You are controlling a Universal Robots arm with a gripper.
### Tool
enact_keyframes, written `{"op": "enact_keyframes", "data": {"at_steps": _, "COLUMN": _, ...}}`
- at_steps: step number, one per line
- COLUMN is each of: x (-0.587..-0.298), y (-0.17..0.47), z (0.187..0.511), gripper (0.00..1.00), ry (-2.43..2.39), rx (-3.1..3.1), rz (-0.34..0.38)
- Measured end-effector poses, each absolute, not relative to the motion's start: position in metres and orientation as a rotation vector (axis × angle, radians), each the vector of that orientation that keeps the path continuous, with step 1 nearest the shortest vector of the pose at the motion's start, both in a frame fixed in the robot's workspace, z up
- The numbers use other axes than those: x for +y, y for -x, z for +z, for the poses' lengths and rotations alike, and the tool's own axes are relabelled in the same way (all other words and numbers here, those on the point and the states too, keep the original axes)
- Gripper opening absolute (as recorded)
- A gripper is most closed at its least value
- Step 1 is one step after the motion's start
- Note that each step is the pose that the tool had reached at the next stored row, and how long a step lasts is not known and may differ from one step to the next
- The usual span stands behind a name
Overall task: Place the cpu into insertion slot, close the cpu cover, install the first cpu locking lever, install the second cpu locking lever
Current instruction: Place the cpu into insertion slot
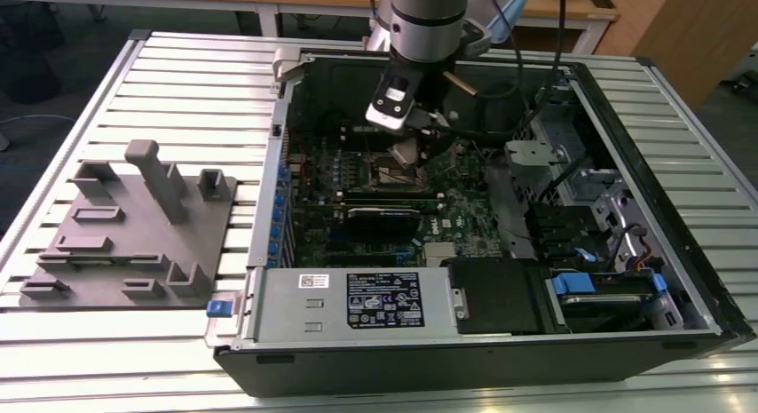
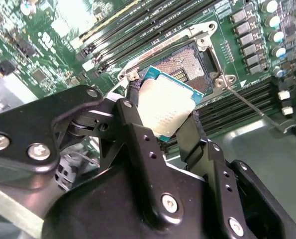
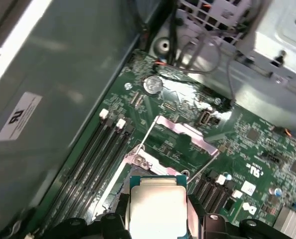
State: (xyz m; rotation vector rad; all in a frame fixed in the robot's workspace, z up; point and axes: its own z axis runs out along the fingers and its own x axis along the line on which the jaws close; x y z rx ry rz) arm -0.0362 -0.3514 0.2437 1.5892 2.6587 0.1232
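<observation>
**Seating the cpu (image 2: 170, 102) in the slot (image 2: 187, 62): keep it level**

Your gripper (image 2: 161, 124) pinches the cpu by opposite edges, just above the slot, not yet seated. Square it to the socket rim and come down flat; any tilt could, I judge, bend the bare contacts. The slot is empty, its cover (image 3: 187, 133) swung open. The case (image 1: 474, 364), open on the bench (image 1: 177, 67), holds the board (image 1: 462, 200).

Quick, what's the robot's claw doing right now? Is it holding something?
Gripper: part open, holding the cpu by its edges, right by the open slot.
</observation>
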Motion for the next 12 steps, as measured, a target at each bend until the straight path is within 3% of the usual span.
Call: {"op": "enact_keyframes", "data": {"at_steps": 12, "x": -0.3514, "y": 0.0362, "z": 0.2436, "gripper": 0.54, "ry": -1.838, "rx": 2.484, "rz": 0.116}}
